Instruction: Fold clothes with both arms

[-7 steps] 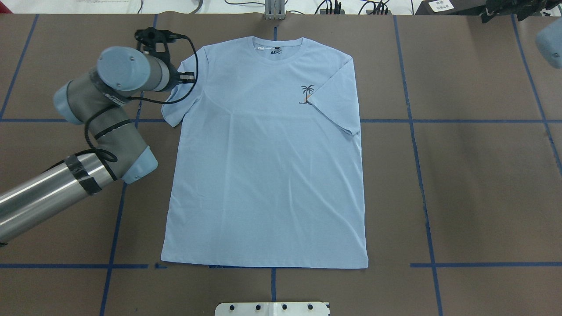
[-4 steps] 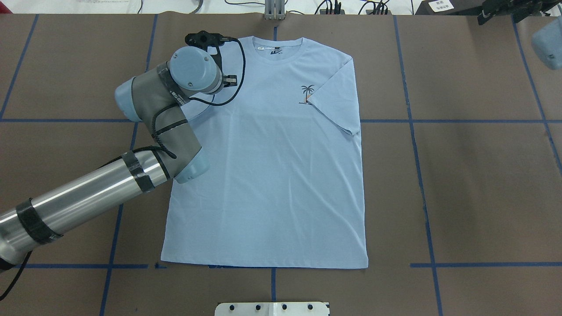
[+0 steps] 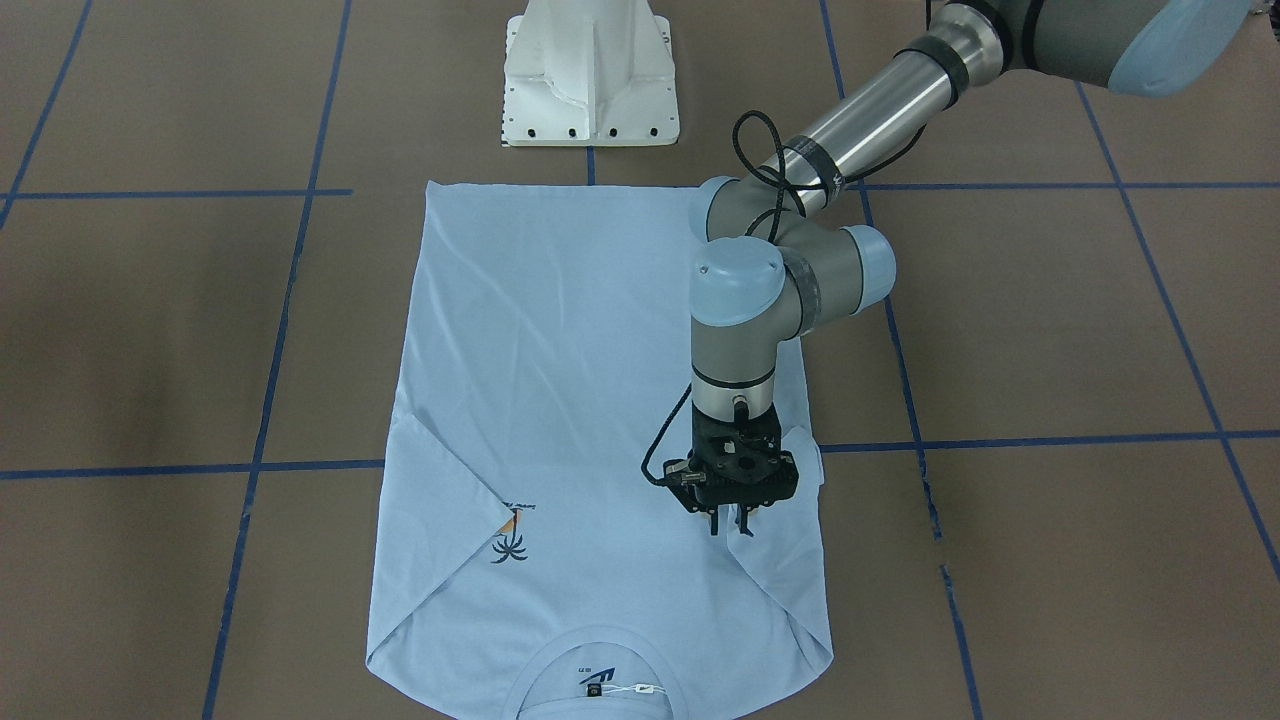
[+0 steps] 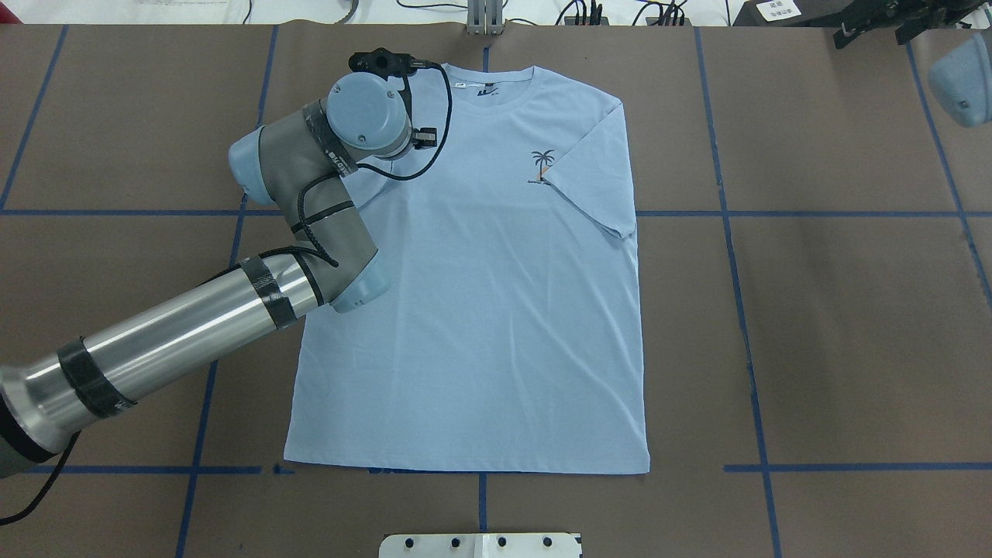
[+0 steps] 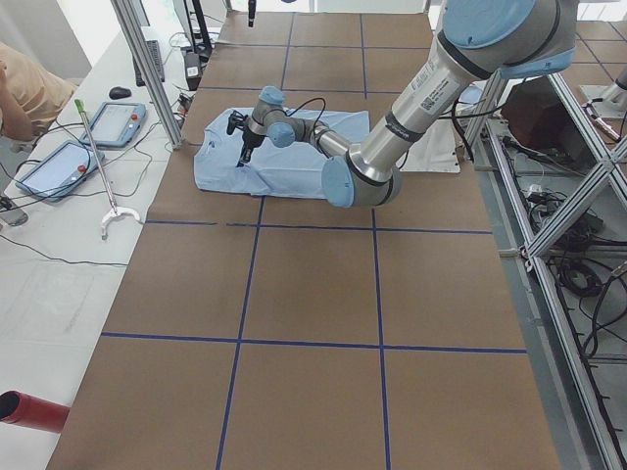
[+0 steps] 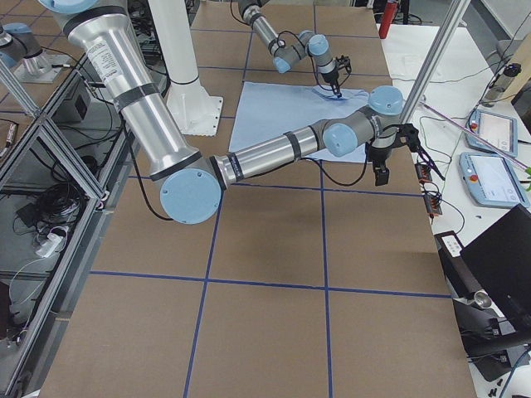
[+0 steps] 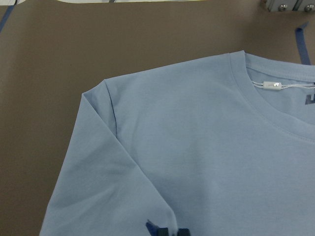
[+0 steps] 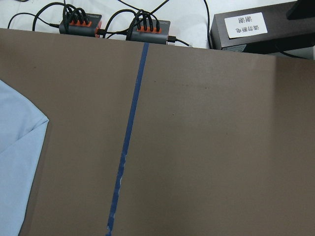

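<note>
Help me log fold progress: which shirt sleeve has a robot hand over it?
The light blue thin-fabric T-shirt's sleeve on the robot's left: the left hand hangs at its folded-in tip. The other sleeve, beside the palm-tree print, has none.

Bright even light, soft shadows, glare on left arm (image 4: 178, 333)

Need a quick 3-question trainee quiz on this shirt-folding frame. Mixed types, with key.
1. True or false: the T-shirt lies front up, with its collar at the end away from the base.
2. Which is over the T-shirt? A. left gripper B. right gripper C. both
3. Fill in: the palm print is partly covered by a folded ____.
Key: 1 true; 2 A; 3 sleeve.
</note>
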Controlling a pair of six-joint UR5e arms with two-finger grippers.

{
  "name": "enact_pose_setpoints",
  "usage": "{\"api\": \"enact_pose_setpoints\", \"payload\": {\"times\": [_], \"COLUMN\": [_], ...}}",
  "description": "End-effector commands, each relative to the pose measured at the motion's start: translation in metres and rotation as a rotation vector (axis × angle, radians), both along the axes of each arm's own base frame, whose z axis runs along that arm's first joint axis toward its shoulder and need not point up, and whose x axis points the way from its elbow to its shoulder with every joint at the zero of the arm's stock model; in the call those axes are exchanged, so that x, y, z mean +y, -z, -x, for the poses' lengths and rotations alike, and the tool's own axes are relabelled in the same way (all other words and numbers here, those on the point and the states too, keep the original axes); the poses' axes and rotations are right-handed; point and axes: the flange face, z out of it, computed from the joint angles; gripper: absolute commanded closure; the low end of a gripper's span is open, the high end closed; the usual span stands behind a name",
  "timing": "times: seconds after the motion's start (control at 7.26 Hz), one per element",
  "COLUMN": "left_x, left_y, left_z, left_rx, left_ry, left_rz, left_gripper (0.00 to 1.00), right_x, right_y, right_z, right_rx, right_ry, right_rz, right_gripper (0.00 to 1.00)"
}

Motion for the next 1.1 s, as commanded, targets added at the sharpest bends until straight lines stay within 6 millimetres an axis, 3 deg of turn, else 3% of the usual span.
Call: {"api": "enact_pose_setpoints", "payload": {"times": [0.0,0.28,0.55,0.69,0.83,0.96], "left_x": [0.021,0.062,0.096,0.118,0.155,0.199], "left_y": [0.009,0.006,0.012,0.01,0.005,-0.008], "left_z": [0.018,0.065,0.084,0.104,0.123,0.128], "left_rx": [0.044,0.103,0.161,0.197,0.234,0.267], "left_ry": [-0.073,-0.085,-0.133,-0.162,-0.187,-0.203], "left_rz": [-0.026,-0.079,-0.085,-0.085,-0.082,-0.04], "left_gripper": [0.0,0.0,0.0,0.0,0.0,0.0], "right_x": [0.007,0.046,0.128,0.175,0.221,0.271], "right_y": [0.009,0.029,0.056,0.066,0.08,0.085], "right_z": [0.01,0.046,0.089,0.116,0.14,0.16], "right_rx": [-0.016,-0.047,-0.062,-0.083,-0.119,-0.127], "right_ry": [-0.013,-0.04,-0.149,-0.201,-0.256,-0.264], "right_rz": [0.015,0.047,0.093,0.144,0.207,0.232], "right_gripper": [0.0,0.0,0.0,0.0,0.0,0.0]}}
